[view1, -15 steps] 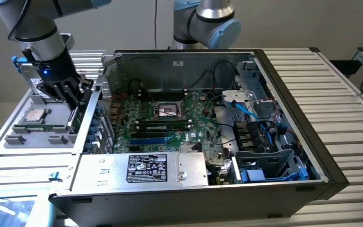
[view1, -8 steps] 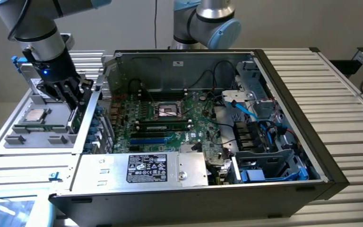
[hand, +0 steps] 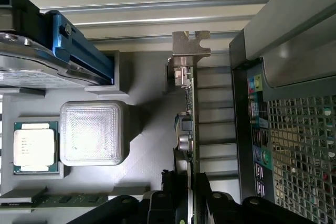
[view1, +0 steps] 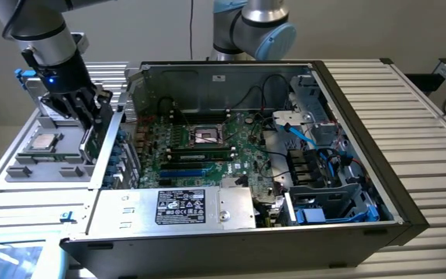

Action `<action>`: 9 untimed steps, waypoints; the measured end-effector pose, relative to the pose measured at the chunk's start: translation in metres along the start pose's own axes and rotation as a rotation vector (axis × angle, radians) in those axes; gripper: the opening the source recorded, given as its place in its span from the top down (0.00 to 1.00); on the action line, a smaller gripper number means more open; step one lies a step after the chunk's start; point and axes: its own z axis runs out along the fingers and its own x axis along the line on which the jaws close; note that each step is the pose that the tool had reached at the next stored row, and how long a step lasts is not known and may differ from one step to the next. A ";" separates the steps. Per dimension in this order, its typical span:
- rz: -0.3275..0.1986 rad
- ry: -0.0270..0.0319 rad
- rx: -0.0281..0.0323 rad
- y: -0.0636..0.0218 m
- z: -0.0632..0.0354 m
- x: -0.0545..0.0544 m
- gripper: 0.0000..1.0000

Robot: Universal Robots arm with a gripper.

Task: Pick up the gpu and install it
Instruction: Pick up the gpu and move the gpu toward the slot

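Note:
In the exterior view my gripper [view1: 91, 116] hangs at the left, over the grey parts tray [view1: 29, 180] beside the open computer case [view1: 362, 75]. It is shut on the gpu [view1: 93, 144], which hangs edge-on below the fingers, just outside the case's left wall. The wrist view shows the gpu [hand: 189, 108] as a thin green board on edge, with its metal end bracket [hand: 190, 45] at the far end. My gripper [hand: 189, 192] clamps the board from both sides with its black fingers [hand: 157, 203]. The card is clear of the tray floor.
The motherboard [view1: 200, 151] lies inside the case with a power supply [view1: 184, 209] in front and cables at the exterior view's right. On the tray sit a CPU [hand: 34, 145], a RAM stick [hand: 58, 199], a pale square block [hand: 92, 132] and a drive with blue rails [hand: 79, 51]. The case's rear panel [hand: 294, 145] stands close to the card.

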 end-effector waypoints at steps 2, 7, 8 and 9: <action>0.000 0.0000 0.0000 0.0005 -0.0088 0.000 0.72; 0.000 0.0000 0.0001 0.0017 -0.0317 0.000 0.72; 0.000 0.0001 0.0002 0.0020 -0.0362 -0.001 0.72; 0.000 0.0001 0.0002 0.0022 -0.0407 -0.001 0.72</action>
